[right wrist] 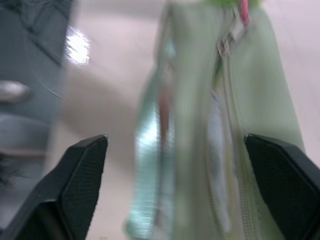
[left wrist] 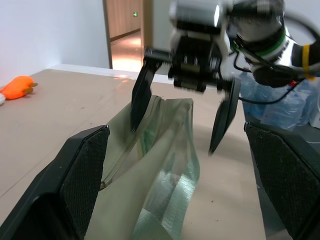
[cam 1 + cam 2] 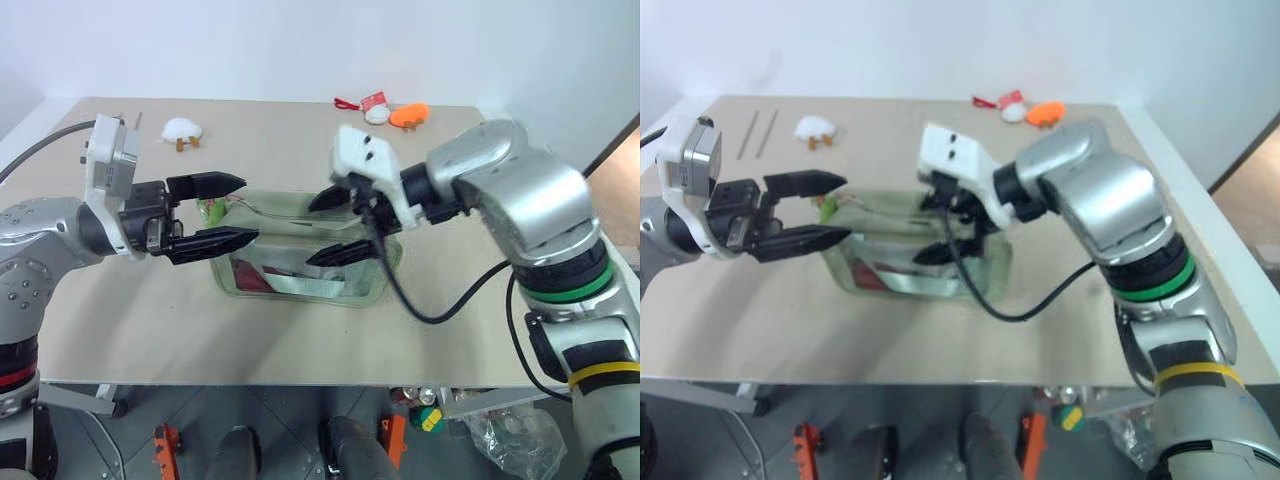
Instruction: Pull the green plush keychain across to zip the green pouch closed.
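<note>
The green pouch lies on the table with its clear front window towards me and red and white contents inside. The green plush keychain sits at the pouch's left end, and its zipper slider sits on the top seam. My left gripper is open, level, with its fingers either side of the keychain end. My right gripper is open too. It points left and straddles the pouch's right half, one finger behind the top and one in front of the window, and nothing is held.
On the far side of the table lie a white plush with orange feet, an orange plush and a small white and red item. Two thin rods lie at the far left. A black cable hangs from the right wrist.
</note>
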